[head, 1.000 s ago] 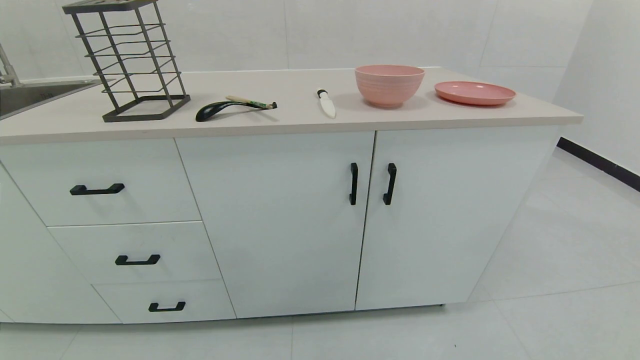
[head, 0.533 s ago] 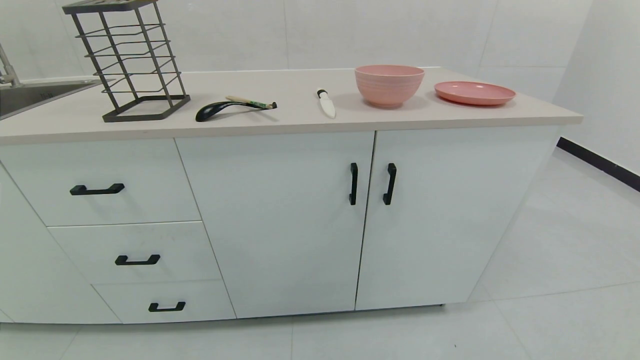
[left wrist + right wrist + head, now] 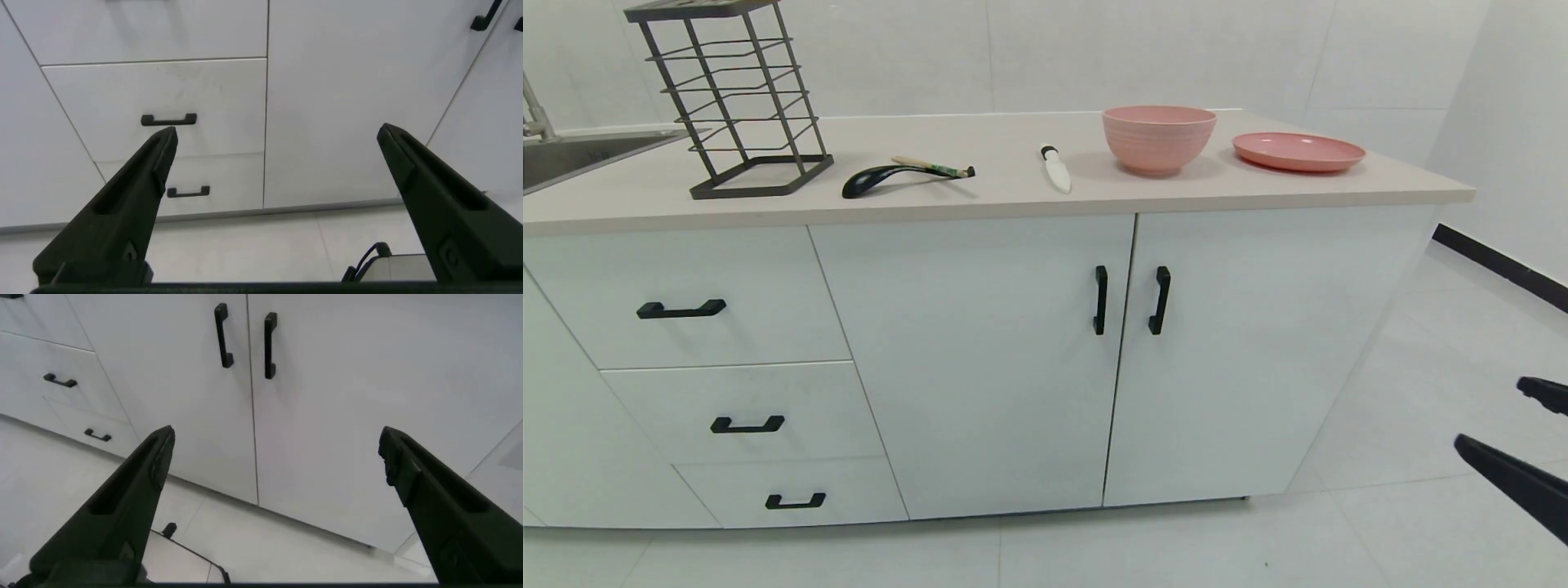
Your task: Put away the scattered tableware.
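The right claw (image 3: 1490, 412) has two black, pointy fingers. They are spread wide with nothing between them. In the head view it pokes in low down over the pale, shiny floor tiles (image 3: 1421, 523), with lots of open floor around it. The left claw (image 3: 277, 131) is spread wide too and holds nothing.

The tableware sits high up and off to the left of the right claw, on the long, flat beige countertop (image 3: 980, 200). Nearest that claw is the flat round pink plate (image 3: 1298, 152), close to the countertop's end. Farther from the claw is the deep round pink bowl (image 3: 1159, 139), then the small white knife with a black end (image 3: 1056, 168). After that comes the curved shiny black spoon (image 3: 882, 177), with thin wooden chopsticks (image 3: 933, 167) right by its handle. Farthest off stands the tall dark wire rack (image 3: 731, 98).

The right wrist view looks past the right claw at smooth white cupboard doors (image 3: 343, 416) with two upright black bar handles (image 3: 221, 335) side by side. The left wrist view looks past the left claw at smooth white drawers (image 3: 155, 90) with short black handles (image 3: 168, 120) lying flat.
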Available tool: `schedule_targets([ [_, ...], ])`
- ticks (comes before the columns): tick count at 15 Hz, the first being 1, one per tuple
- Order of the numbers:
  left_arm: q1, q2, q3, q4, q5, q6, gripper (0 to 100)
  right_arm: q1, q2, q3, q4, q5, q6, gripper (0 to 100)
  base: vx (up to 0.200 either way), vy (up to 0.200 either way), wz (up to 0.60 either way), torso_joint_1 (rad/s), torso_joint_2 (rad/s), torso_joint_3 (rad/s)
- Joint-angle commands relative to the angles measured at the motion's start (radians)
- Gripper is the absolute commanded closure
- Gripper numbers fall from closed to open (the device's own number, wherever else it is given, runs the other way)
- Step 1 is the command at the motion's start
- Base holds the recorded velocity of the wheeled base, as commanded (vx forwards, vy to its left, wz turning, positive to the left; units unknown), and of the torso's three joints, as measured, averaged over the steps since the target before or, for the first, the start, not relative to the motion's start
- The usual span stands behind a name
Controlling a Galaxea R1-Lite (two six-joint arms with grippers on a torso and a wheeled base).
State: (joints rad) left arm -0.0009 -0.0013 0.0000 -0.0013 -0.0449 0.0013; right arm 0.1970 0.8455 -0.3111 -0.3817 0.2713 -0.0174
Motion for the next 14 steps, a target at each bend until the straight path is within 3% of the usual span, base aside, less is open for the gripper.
schedule_targets([
  [1,0.001,0.001,0.0,0.0,0.0,-0.001,0,0.012,0.225,-0.029,-0.074,0.002,-0.039,0,0.0,0.0,0.0,0.0,0.0,0.0],
  [10,-0.001,0.001,0.0,0.0,-0.004,0.0,0,0.035,0.589,-0.062,-0.345,0.149,-0.131,0,0.0,0.0,0.0,0.0,0.0,0.0],
  [14,-0.001,0.001,0.0,0.001,-0.003,0.0,0,0.036,0.707,-0.117,-0.424,0.152,-0.133,0,0.0,0.0,0.0,0.0,0.0,0.0],
])
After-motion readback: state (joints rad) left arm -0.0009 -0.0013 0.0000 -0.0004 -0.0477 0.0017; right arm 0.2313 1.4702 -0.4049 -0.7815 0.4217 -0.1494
